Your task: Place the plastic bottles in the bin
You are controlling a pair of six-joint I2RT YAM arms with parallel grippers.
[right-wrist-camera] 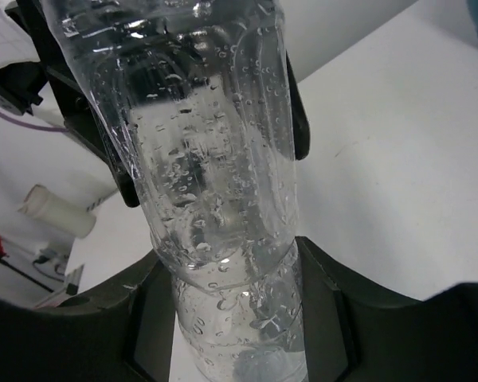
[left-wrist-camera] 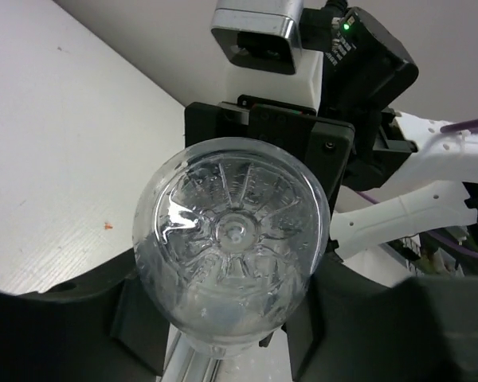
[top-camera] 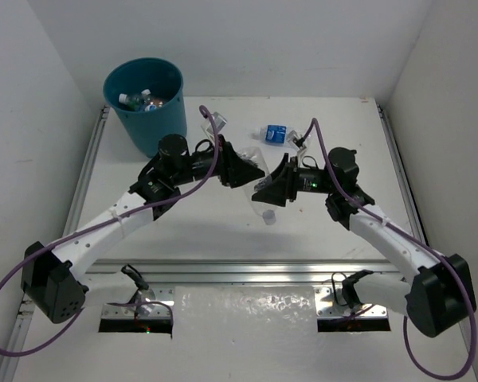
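Note:
A clear unlabelled plastic bottle [top-camera: 264,207] hangs above the middle of the table between both arms. My right gripper [top-camera: 264,191] is opening around its lower body near the neck, with a finger on each side [right-wrist-camera: 239,326]. My left gripper [top-camera: 248,169] is closed round the base end; in the left wrist view the ribbed base [left-wrist-camera: 233,235] fills the gap between the fingers [left-wrist-camera: 227,334]. The teal bin [top-camera: 155,123] stands at the far left with several bottles [top-camera: 142,101] inside. A blue-labelled bottle [top-camera: 275,134] lies on the table behind the grippers.
Purple cables [top-camera: 213,127] loop over both arms, and the left arm's wrist camera sits by one of them near the bin. White walls close in the table on the left, right and back. An aluminium rail [top-camera: 247,274] runs along the near edge.

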